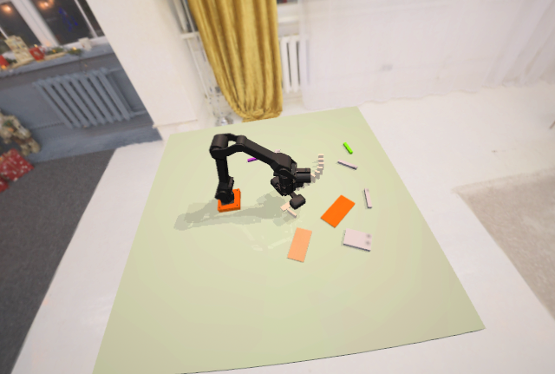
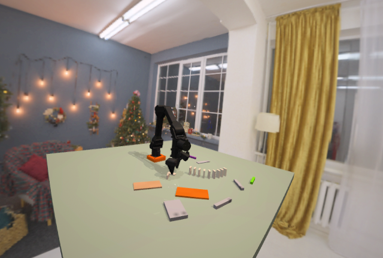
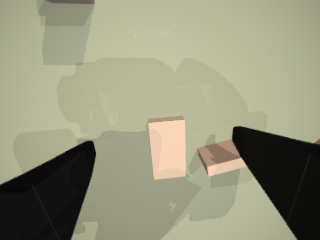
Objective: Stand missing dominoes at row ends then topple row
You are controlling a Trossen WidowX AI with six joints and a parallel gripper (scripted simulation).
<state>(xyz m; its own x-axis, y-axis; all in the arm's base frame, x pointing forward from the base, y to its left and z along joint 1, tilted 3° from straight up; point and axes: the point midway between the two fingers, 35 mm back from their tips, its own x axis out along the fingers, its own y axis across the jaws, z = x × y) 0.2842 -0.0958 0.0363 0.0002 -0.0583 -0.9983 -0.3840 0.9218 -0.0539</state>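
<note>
A curved row of several pale dominoes (image 1: 321, 162) (image 2: 209, 173) stands upright; my arm hides its near end in the top view. Two pale dominoes lie loose off that end. One loose domino (image 1: 285, 206) (image 3: 168, 150) lies flat, below and between my fingertips in the wrist view. The other loose domino (image 1: 291, 213) (image 2: 167, 175) (image 3: 220, 157) lies beside it at an angle, partly hidden by the right finger in the wrist view. My gripper (image 2: 175, 170) (image 3: 165, 140) is wide open and empty, low over the loose pair. Exact fingertip height cannot be told.
An orange plate (image 1: 337, 211) (image 2: 192, 193), a peach plate (image 1: 299, 245) (image 2: 147, 185) and a pale grey box (image 1: 357, 239) (image 2: 175, 209) lie nearby. Grey bars (image 1: 368, 198) (image 2: 238, 184) and a green block (image 1: 348, 147) (image 2: 252, 180) lie beyond the row. A purple bar (image 1: 252, 160) (image 2: 192, 157) lies behind the arm.
</note>
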